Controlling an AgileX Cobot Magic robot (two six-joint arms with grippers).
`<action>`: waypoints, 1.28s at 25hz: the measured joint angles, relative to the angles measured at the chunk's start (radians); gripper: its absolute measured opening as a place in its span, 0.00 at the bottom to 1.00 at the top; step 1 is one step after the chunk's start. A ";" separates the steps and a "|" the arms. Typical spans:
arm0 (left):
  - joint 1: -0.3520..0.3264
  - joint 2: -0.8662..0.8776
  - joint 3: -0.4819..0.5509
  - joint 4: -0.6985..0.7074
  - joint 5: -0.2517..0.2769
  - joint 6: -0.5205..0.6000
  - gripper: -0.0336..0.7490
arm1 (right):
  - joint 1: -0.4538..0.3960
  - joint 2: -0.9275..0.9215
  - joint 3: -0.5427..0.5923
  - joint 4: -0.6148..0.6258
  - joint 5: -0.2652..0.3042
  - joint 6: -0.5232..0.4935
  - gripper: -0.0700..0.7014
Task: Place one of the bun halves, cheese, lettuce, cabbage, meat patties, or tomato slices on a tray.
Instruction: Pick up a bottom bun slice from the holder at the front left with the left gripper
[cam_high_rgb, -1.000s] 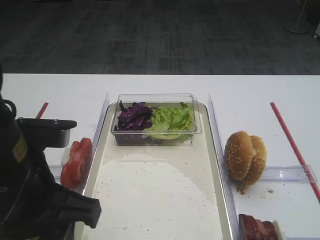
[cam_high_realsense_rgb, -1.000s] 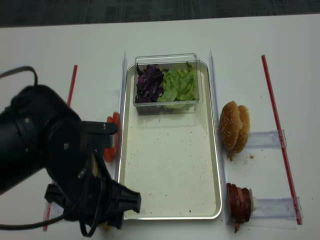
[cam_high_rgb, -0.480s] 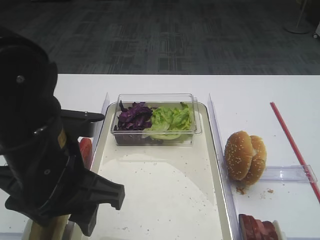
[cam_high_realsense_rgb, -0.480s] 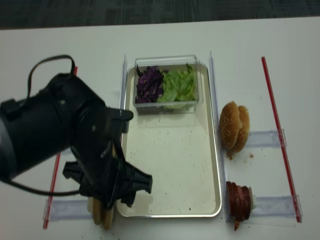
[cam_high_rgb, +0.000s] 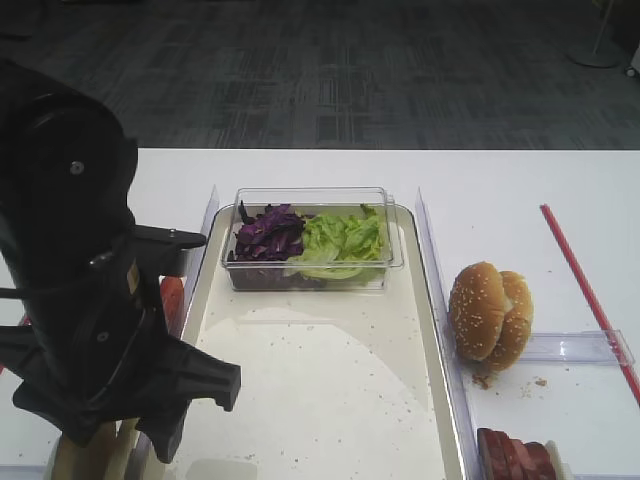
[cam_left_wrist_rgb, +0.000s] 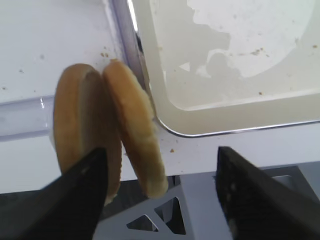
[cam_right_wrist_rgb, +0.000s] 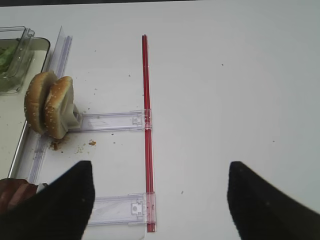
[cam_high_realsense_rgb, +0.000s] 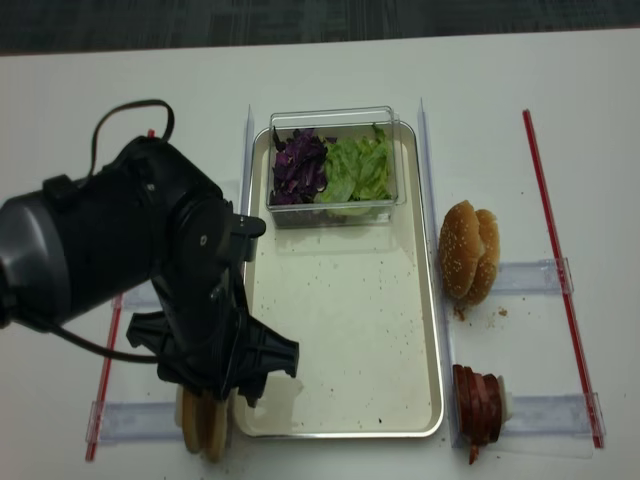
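Left gripper (cam_left_wrist_rgb: 160, 200) hangs over the two bun halves (cam_left_wrist_rgb: 107, 127), its jaws spread wide with one dark finger over the outer half, the other on the tray side of the pair, and nothing grasped. Both halves stand on edge, leaning against each other, just outside the tray (cam_left_wrist_rgb: 240, 117) at its near left corner; the inner one touches the clear rail beside the tray rim. From the realsense view the left arm (cam_high_realsense_rgb: 150, 270) covers most of the desk (cam_high_realsense_rgb: 130, 100) on that side, and the buns (cam_high_realsense_rgb: 203, 425) show only below it.

Right gripper (cam_right_wrist_rgb: 160, 205) is also released, its two fingers wide apart over bare desk beside a red strip (cam_right_wrist_rgb: 146, 115).

Lettuce (cam_high_rgb: 340, 240) and cabbage (cam_high_rgb: 267, 232) lie side by side in a clear tub (cam_high_rgb: 385, 225) at the far end of the tray. A tomato slice (cam_high_rgb: 172, 298) peeks out behind the left arm. Sesame buns (cam_high_realsense_rgb: 470, 252) and the patties (cam_high_realsense_rgb: 478, 402) sit right of the tray.
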 joint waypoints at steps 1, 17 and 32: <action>0.006 0.000 0.000 0.000 -0.002 0.005 0.59 | 0.000 0.000 0.000 0.000 0.000 0.000 0.83; 0.021 0.053 0.000 -0.044 -0.018 0.051 0.54 | 0.000 0.000 0.000 0.000 0.000 0.000 0.83; 0.021 0.053 0.000 -0.033 0.003 0.055 0.46 | 0.000 0.000 0.000 0.000 0.000 0.000 0.83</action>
